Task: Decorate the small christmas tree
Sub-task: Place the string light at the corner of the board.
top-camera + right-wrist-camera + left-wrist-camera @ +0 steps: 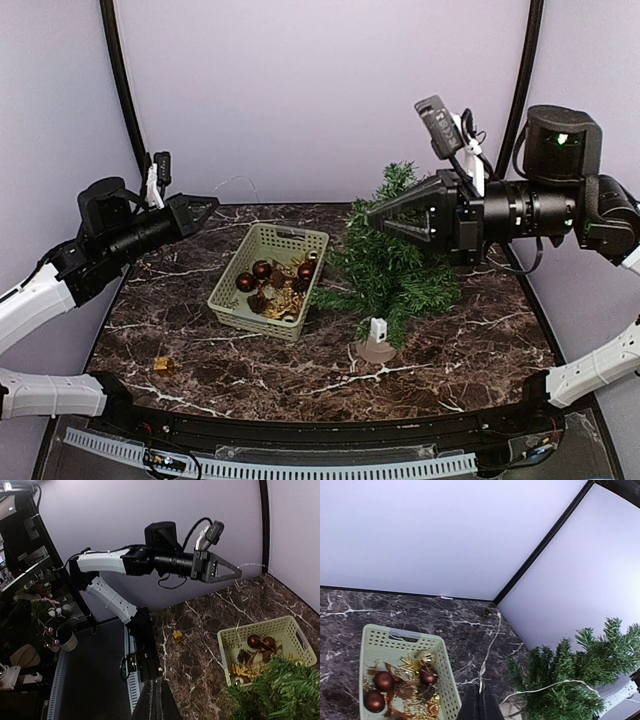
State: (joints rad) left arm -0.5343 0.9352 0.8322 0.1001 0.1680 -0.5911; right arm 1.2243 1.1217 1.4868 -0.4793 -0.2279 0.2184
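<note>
We find the left tool (pixel 208 206) pinched closed on a thin pale wire (pixel 490 645). The small christmas tree (pixel 395 265) stands centre-right of the frame, nearer the closed right tool (pixel 372 215), whose hold we cannot tell.

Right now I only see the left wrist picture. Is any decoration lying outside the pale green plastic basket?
Observer: Yes. A small gold ornament lies on the dark marble table near the front left corner, apart from the pale green plastic basket.
Operator: Where's the other pincer?
Observer: The right pincer is shut, up by the top branches of the small green christmas tree, pointing toward the basket side. I can't tell if it touches them.
Operator: What does the tree stand on?
Observer: A round tan wooden base, on the table to the right of the basket.
</note>
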